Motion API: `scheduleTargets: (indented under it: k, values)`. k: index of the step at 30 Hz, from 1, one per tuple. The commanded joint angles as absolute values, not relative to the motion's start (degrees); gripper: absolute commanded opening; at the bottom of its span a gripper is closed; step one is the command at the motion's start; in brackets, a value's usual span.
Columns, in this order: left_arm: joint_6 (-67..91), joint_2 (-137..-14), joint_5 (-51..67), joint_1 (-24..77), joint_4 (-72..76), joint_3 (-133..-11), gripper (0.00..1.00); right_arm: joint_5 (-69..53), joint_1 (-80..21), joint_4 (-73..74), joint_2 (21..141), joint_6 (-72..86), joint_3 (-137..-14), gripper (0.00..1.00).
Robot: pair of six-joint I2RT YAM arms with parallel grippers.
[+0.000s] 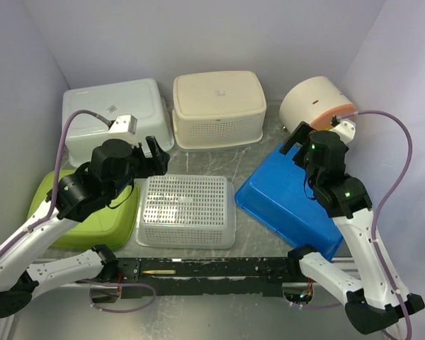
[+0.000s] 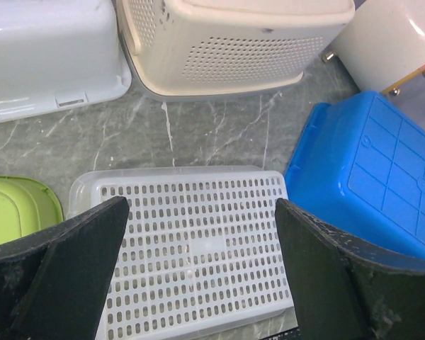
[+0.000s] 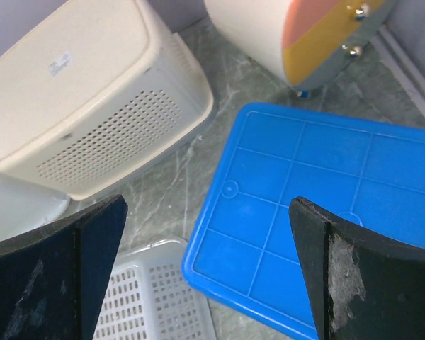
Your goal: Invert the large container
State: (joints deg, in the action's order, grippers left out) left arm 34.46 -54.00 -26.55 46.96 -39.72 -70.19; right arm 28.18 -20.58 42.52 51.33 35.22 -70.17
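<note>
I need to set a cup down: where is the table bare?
Bare marble strip between cream basket, clear basket and blue bin. Crowded elsewhere: green bin and white bin fill the left, round container the far right.

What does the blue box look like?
The blue box looks like smooth plastic, rectangular with rounded corners. It lies upside down on the table, its flat bottom facing up and marked with a grid of lines and small circles. It sits skewed on the right, below the open right gripper, which is not holding it.
</note>
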Motion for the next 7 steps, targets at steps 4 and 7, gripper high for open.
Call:
scheduleTargets:
  k: [4,7]
  values:
    - [34.0,-52.4,-29.3,46.8,-35.6,-68.6,0.96,33.9,-20.4,42.0,49.7,36.5,-67.9,1.0]
    - [34.1,-52.2,-29.4,46.8,-35.4,-68.5,0.96,34.0,-20.4,43.4,51.0,36.7,-68.7,1.0]
